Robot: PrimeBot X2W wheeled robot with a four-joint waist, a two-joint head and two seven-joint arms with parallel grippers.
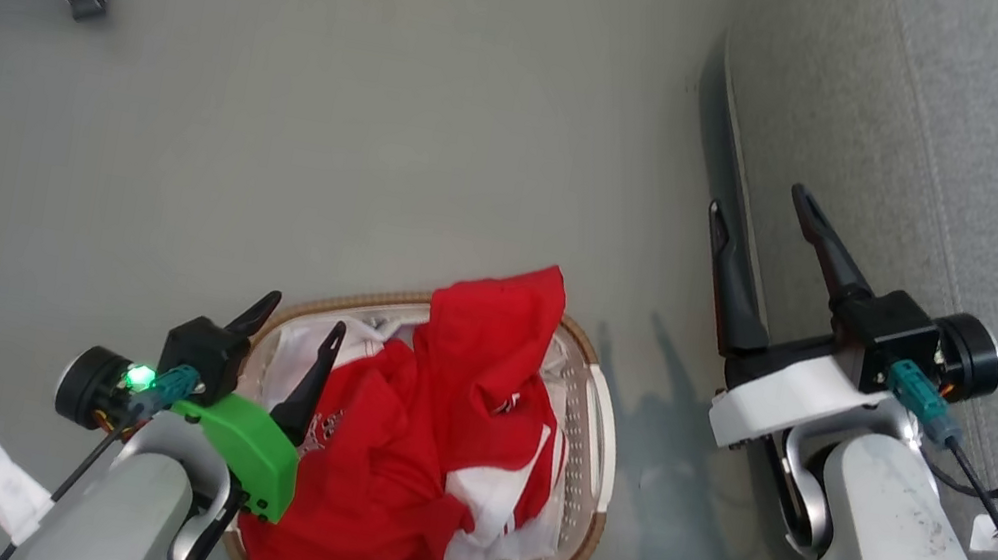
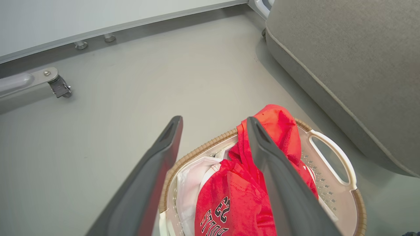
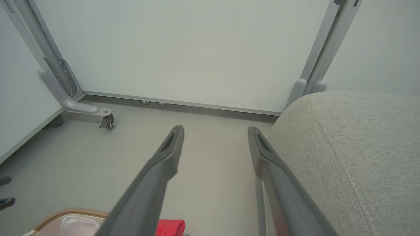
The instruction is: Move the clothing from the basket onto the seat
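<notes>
Red clothing (image 1: 410, 448) heaped in basket (image 1: 606, 460), under spread left fingers (image 1: 307, 385), right fingers (image 1: 733, 289) spread beside seat (image 1: 987, 149)

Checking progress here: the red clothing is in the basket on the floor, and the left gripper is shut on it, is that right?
Not quite. The left wrist view shows the left gripper open, fingers spread with nothing clamped between them. The red clothing does lie in the basket on the floor.

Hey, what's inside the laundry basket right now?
Inside the basket lies the red clothing, bunched in a heap, with a white liner showing beside it. The bottom of the basket and anything beneath the heap are covered.
</notes>
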